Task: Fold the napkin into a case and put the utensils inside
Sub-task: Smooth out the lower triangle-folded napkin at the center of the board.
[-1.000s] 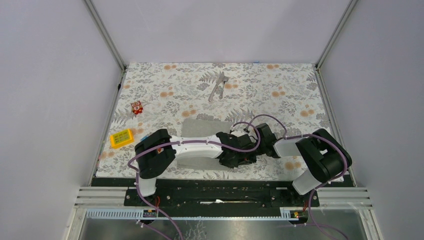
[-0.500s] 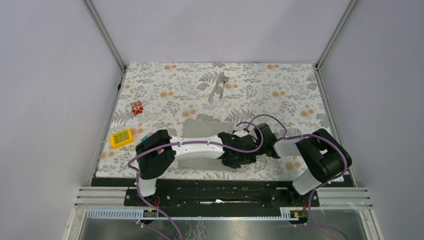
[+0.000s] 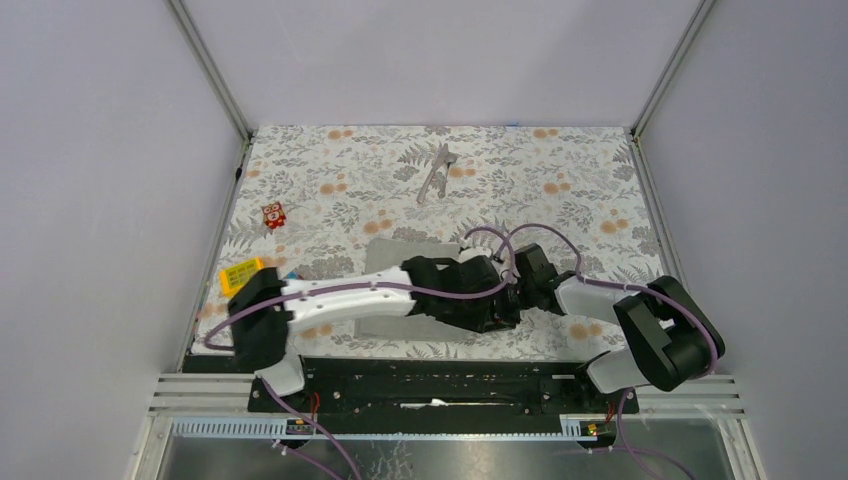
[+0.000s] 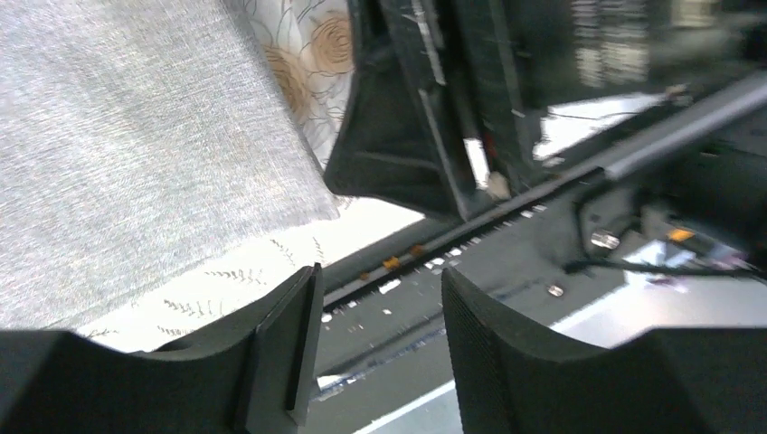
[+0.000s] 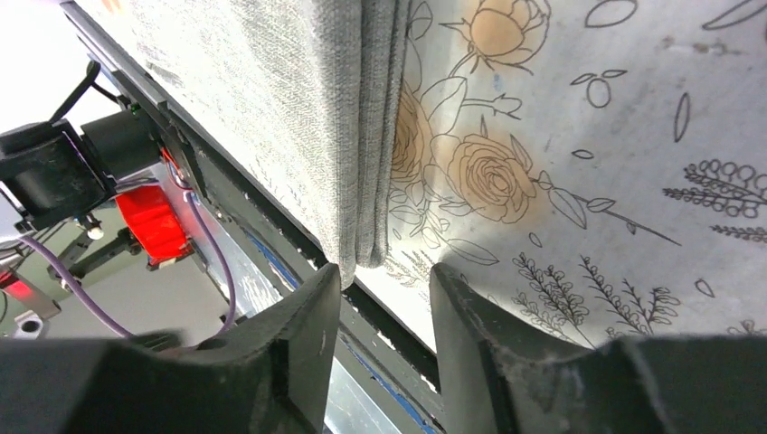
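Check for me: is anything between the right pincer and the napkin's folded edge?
Nothing visible stands in the way. The right pincer is open, with the folded corner of the napkin just ahead of the gap between its fingers. Only bare tablecloth lies beside it.

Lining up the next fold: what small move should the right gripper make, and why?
Probably ease the right gripper forward and close on the napkin: its jaws are open and empty, with the doubled edge's corner just ahead.
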Tool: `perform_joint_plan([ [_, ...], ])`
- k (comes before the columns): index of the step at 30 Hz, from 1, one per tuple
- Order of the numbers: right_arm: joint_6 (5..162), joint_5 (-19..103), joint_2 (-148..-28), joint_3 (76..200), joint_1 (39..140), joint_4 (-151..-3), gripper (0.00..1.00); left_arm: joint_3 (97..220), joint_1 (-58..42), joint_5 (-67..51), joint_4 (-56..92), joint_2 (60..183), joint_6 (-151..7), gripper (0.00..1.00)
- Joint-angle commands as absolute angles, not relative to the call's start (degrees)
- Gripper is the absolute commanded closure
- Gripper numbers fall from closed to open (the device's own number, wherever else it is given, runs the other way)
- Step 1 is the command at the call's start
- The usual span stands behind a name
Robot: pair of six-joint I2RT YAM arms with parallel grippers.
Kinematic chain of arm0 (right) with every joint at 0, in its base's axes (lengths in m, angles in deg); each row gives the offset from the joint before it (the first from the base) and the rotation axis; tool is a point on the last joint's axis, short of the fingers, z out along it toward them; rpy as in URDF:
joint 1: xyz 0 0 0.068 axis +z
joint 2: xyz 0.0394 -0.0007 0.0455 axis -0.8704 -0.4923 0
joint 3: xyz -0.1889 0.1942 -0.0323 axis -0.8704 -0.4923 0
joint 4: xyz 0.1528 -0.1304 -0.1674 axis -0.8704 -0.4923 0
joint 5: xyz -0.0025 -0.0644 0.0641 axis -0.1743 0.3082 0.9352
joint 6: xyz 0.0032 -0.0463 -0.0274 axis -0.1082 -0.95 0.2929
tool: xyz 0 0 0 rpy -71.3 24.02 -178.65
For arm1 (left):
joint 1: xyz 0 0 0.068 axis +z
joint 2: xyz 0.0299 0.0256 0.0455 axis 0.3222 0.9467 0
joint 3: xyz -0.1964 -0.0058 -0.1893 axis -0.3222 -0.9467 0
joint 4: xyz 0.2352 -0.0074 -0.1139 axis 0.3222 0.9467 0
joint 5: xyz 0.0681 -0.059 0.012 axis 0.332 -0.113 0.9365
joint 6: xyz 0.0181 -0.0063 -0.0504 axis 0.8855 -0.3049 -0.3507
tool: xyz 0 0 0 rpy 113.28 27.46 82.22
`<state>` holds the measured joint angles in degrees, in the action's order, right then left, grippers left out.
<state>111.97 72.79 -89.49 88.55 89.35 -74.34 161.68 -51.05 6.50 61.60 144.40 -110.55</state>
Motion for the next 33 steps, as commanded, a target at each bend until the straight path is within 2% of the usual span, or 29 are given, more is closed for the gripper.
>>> perform_joint_plan([
  [1, 108.3, 71.2, -88.5, 91.0, 89.0, -79.5, 0.49, 157.8, -50.1, 7.4, 59.6, 132.0, -108.8, 0.41],
  [4, 109.0, 71.7, -89.4, 92.4, 89.0, -78.6, 0.44, 152.2, -46.5, 7.9, 57.8, 123.2, -107.8, 0.34],
  [9, 111.5, 70.9, -92.7, 94.8, 89.3, -76.8, 0.43, 143.0, -38.3, 3.1, 54.6, 111.5, -106.0, 0.31],
  [19, 117.9, 59.7, -96.7, 97.9, 99.0, -79.9, 0.49, 140.9, -32.4, 0.6, 55.8, 103.7, -100.7, 0.31],
  [23, 119.2, 53.3, -97.0, 99.1, 100.6, -84.3, 0.56, 142.7, -30.8, 0.5, 57.5, 102.6, -98.7, 0.31],
  [26, 119.1, 51.3, -96.6, 99.6, 100.6, -86.0, 0.71, 143.8, -30.2, 0.7, 58.7, 101.8, -97.5, 0.30],
  [33, 116.5, 48.4, -96.5, 99.9, 100.2, -90.6, 0.92, 143.9, -29.0, 0.5, 57.6, 101.0, -97.1, 0.30],
])
